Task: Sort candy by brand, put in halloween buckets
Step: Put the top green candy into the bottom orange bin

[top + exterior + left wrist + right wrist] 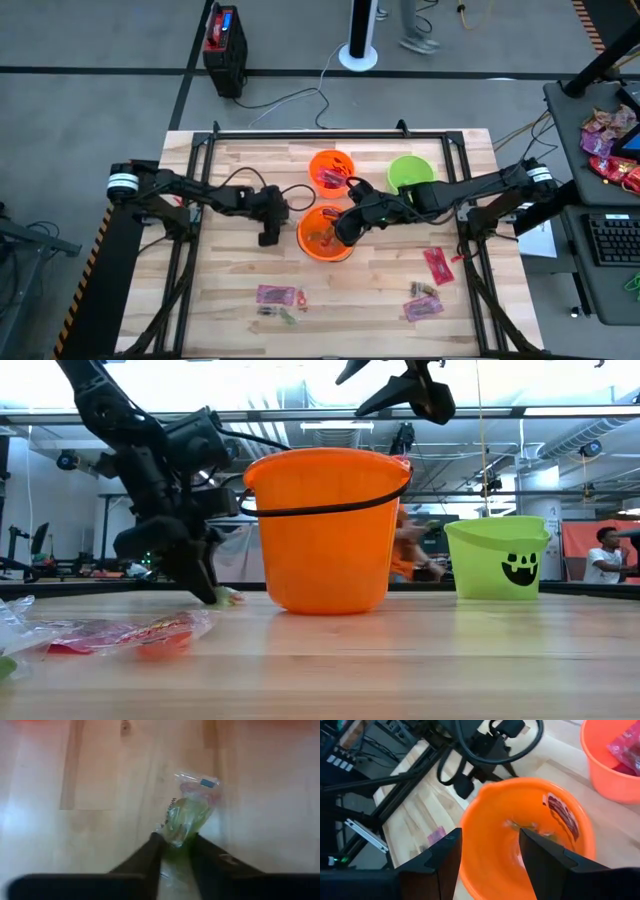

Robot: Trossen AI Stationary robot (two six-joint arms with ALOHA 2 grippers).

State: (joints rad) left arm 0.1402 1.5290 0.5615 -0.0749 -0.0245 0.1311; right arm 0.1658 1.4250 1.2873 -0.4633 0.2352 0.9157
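My left gripper [268,238] is down at the table just left of the near orange bucket [325,238], shut on a small green-and-clear wrapped candy [184,815]. My right gripper [490,840] hovers open and empty over the near orange bucket [530,835], which holds a red packet [561,813]. A second orange bucket [332,168] with pink packets in it and a lime green bucket [410,172] stand farther back. Pink and red packets lie on the table near the front at the left [278,295] and at the right [437,265], [423,305]. My left gripper pinches the near end of the candy's wrapper [176,836] between its two fingertips [155,847]. The fingers come from above, slanting down. The candy's free end [228,597] sticks out past the fingertips, low at the tabletop.
The near orange bucket [325,530] stands close on the right of my left gripper [205,588]. A black frame [200,150] runs round the table's edges. A black-and-red box [225,38] stands on the floor beyond. People show in the room behind.
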